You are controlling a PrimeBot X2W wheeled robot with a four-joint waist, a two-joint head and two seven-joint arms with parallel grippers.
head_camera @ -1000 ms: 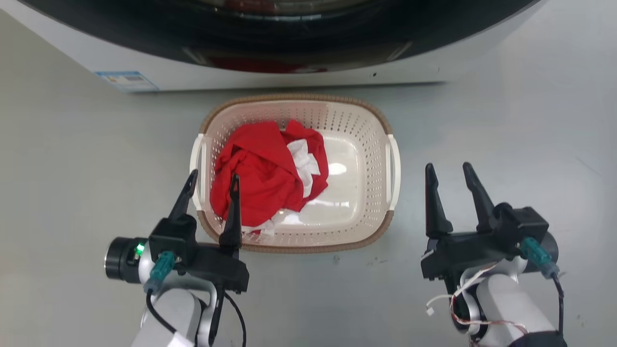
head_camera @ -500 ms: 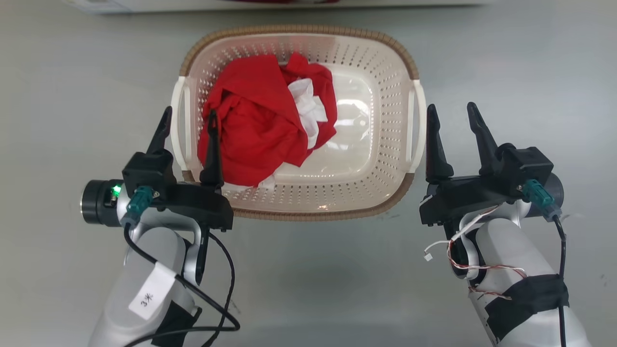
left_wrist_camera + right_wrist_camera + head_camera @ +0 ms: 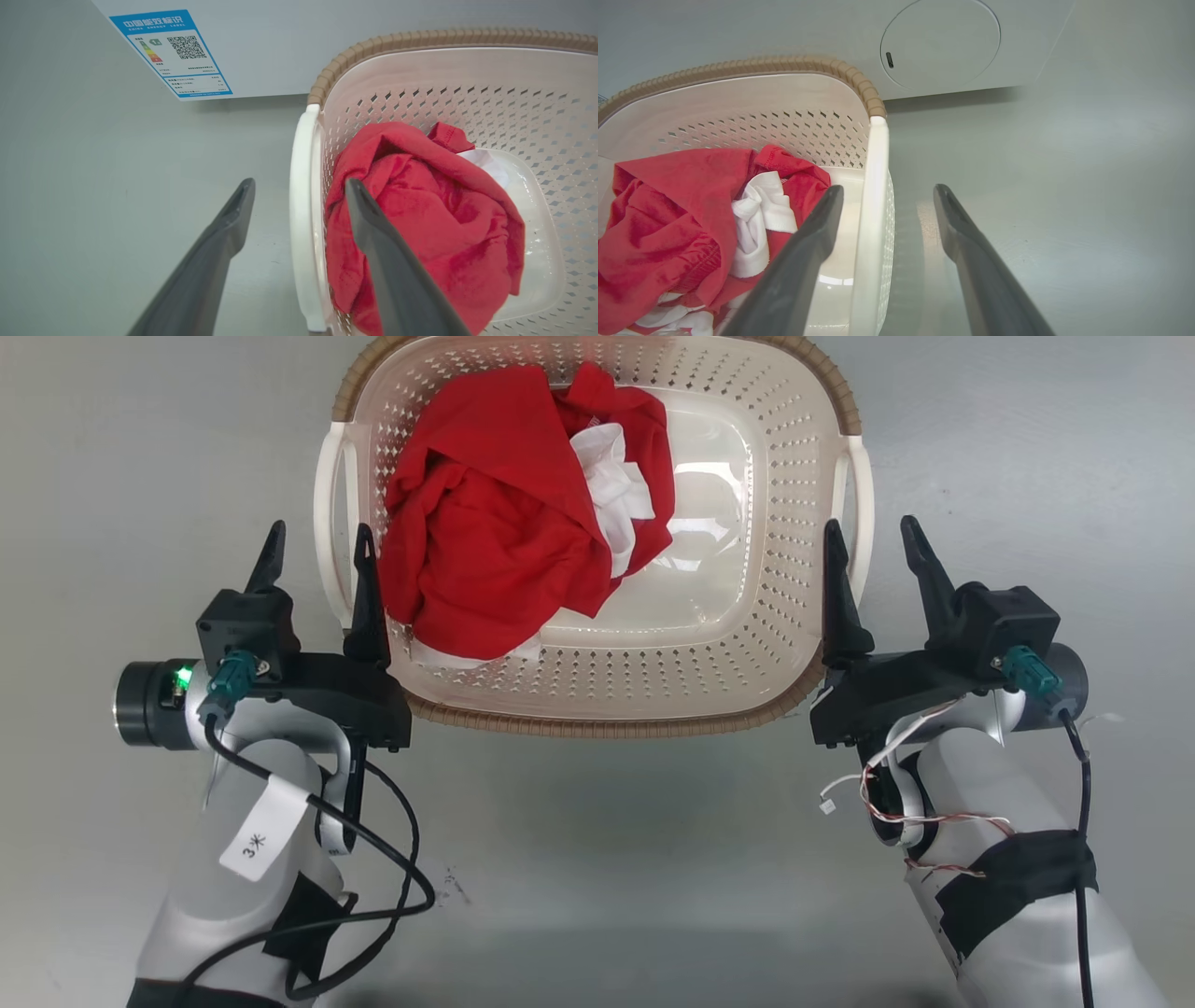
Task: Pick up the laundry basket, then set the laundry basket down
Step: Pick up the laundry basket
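As claws (image 3: 318, 530) (image 3: 870, 525) straddle handles (image 3: 327, 476) (image 3: 866, 476), laundry basket (image 3: 597, 705) between

The floor (image 3: 597, 877) is smooth, pale grey and faintly glossy. The laundry basket (image 3: 607, 686) sits on it at twelve o'clock in the head view. Dark specks (image 3: 453, 889) mark it at seven o'clock. In the left wrist view a white appliance (image 3: 327, 46) stands on the floor beyond the basket, with a blue label (image 3: 177, 56) at eleven o'clock.

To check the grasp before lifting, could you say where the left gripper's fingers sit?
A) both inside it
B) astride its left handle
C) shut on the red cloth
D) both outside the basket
B: the open left gripper has the laundry basket's white handle between its two fingers.
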